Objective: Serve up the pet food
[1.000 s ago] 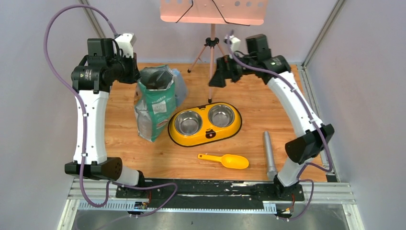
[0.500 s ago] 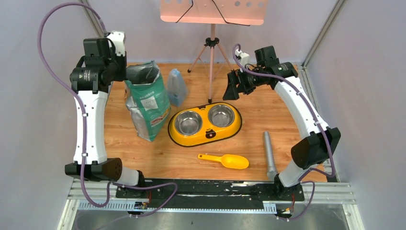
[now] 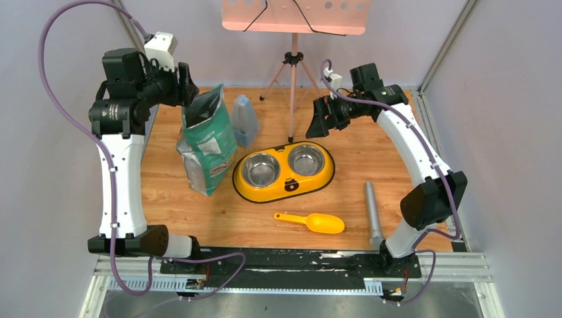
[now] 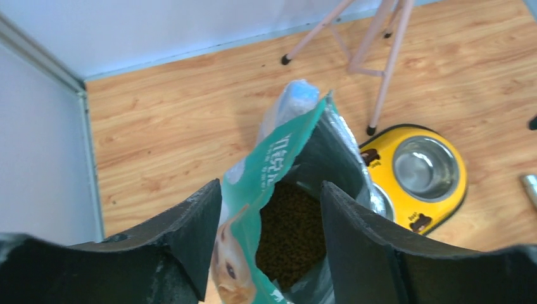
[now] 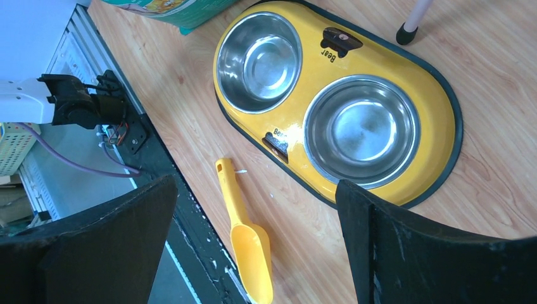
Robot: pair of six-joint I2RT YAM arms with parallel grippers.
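Note:
The pet food (image 4: 291,221) is a brown kibble heap inside the open green-and-white bag (image 3: 209,142), which stands upright at the left of the table. My left gripper (image 3: 184,83) hovers at the bag's mouth. In the left wrist view it (image 4: 271,185) is open, with the bag's (image 4: 266,164) front rim loose between the jaws. My right gripper (image 3: 320,119) hangs open and empty above the back right of the yellow double bowl (image 3: 286,177). Its wrist view shows both steel bowls of that feeder (image 5: 297,107) empty, and the orange-yellow scoop (image 5: 250,244) lying empty on the wood.
The scoop (image 3: 311,221) lies near the front edge, in front of the feeder. A grey cylinder (image 3: 372,211) lies at the front right. A pale blue pouch (image 3: 244,120) stands to the right of the bag. A tripod (image 3: 292,73) carrying a pink board stands at the back centre.
My left gripper has gone from shut on the bag's rim to open. The bag's top has shifted left. My right arm pulled back to the right, still open.

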